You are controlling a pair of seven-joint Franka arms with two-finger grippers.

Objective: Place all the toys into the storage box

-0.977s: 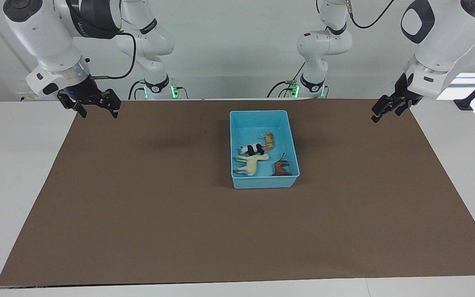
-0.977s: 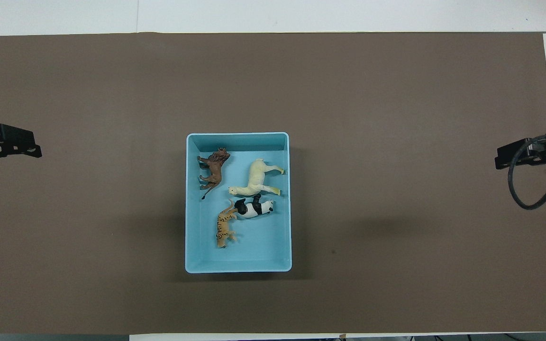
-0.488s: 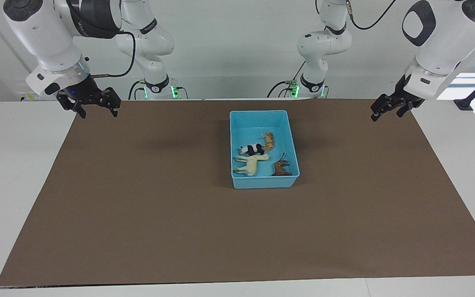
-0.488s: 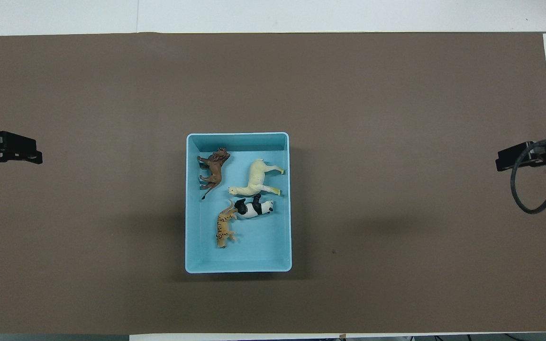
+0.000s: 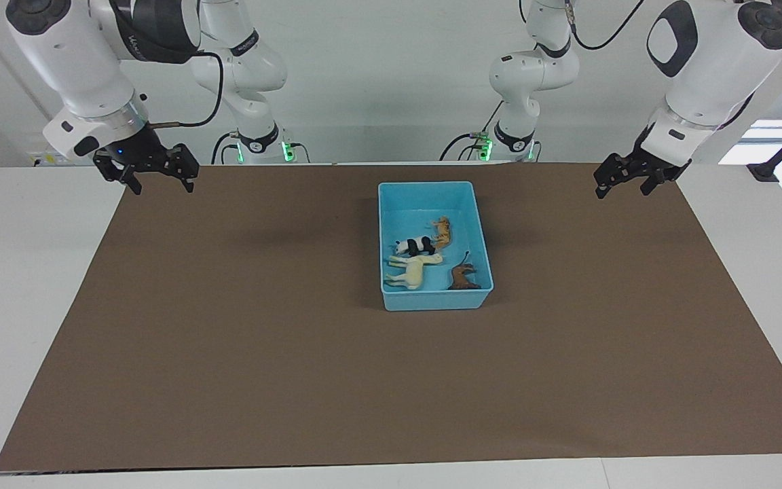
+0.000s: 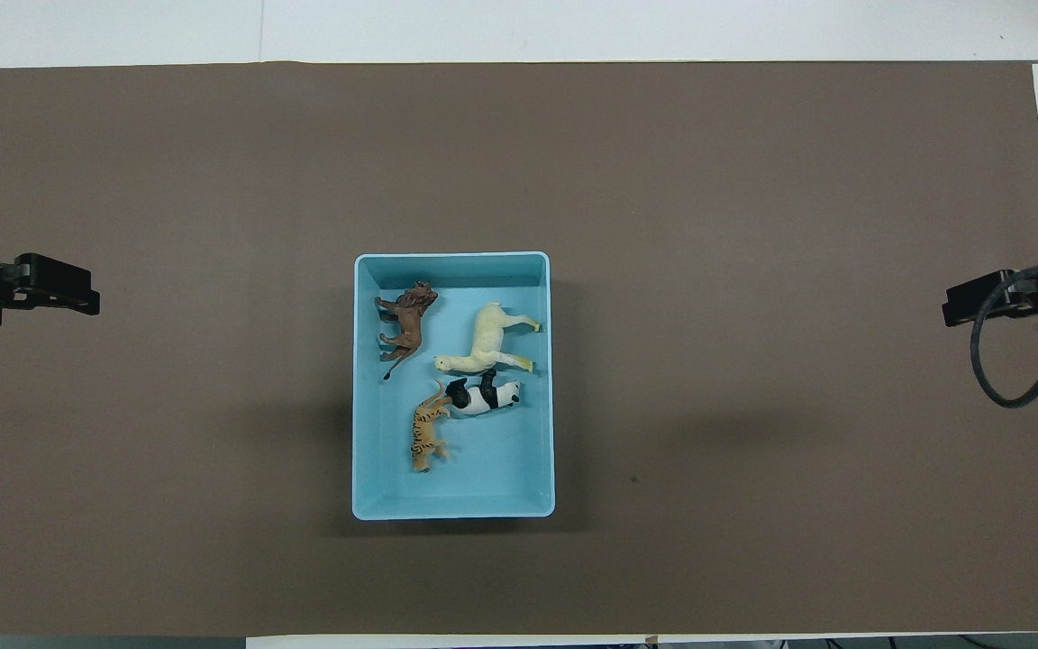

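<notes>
All four toys lie on their sides inside the storage box (image 5: 434,299) at mid-tabletop: lion figurine (image 6: 404,319) at 11 o'clock, cream horse (image 6: 486,342) at 1, panda (image 6: 483,396) central, tiger (image 6: 428,434) at 7. Left gripper (image 5: 624,179) and right gripper (image 5: 158,172), fingers apart and empty, hang over the brown mat (image 5: 228,339) at its two ends, the left moving, the right probably parked because sorting looks complete.

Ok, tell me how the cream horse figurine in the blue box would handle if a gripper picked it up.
The cream horse looks like moulded plastic, so probably stiff and light. It lies on its side in the storage box, so unlikely to roll. Its thin legs could slip from the fingers; the body seems the safer grip. The panda lies close, likely getting nudged.
</notes>
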